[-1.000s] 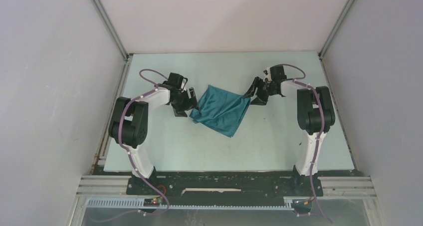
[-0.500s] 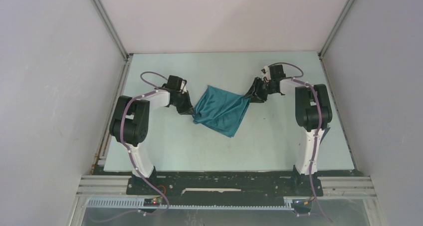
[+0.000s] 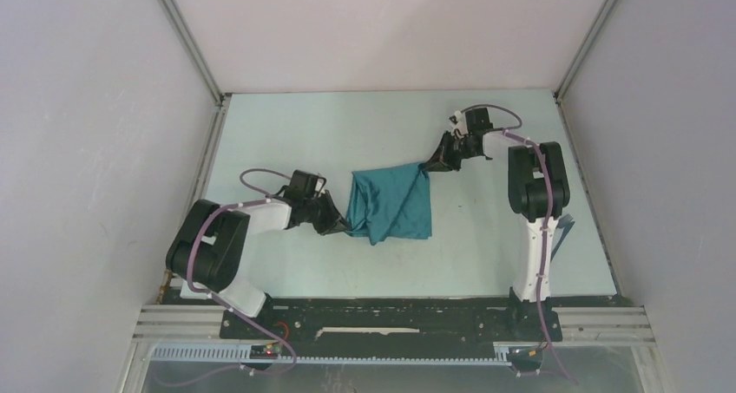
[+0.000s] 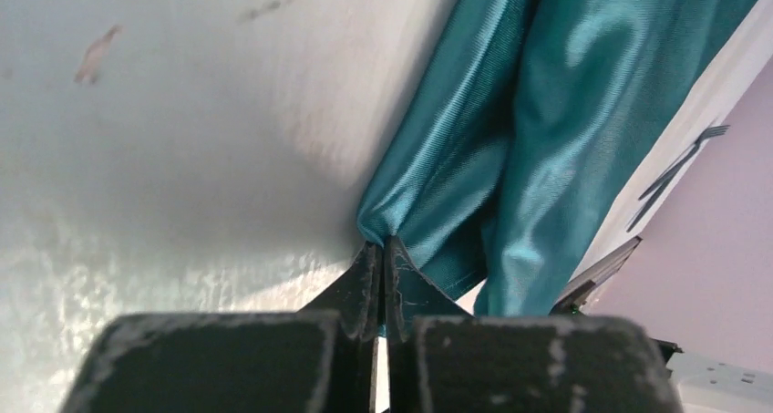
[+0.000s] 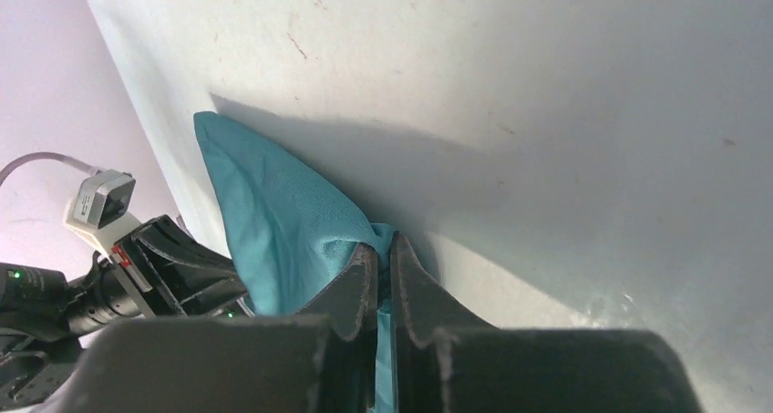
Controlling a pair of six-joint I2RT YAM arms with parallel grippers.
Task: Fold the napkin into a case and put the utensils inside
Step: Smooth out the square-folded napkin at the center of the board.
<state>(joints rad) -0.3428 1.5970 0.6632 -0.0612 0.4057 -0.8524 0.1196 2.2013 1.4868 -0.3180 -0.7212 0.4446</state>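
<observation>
The teal satin napkin [image 3: 391, 204] lies mid-table, bunched and stretched between both grippers. My left gripper [image 3: 340, 226] is shut on its near left corner; the left wrist view shows the cloth [image 4: 547, 112] pinched at the fingertips [image 4: 381, 244]. Over at the far right corner my right gripper [image 3: 431, 164] is shut as well, with teal cloth [image 5: 273, 221] caught between its jaws [image 5: 383, 244]. Two thin dark utensils [image 4: 679, 167], one a fork, lie on the table beyond the napkin in the left wrist view. The case does not show as a shape.
The pale table [image 3: 286, 124] is enclosed by grey walls with metal frame posts [image 3: 187, 42]. The right arm's upright link [image 3: 538, 193] stands near the table's right side. The left arm's wrist [image 5: 118, 267] shows in the right wrist view.
Both grippers have shut on napkin corners. The left arm pulled its corner toward the near edge, and the right gripper shifted slightly farther back, drawing the cloth out between them.
</observation>
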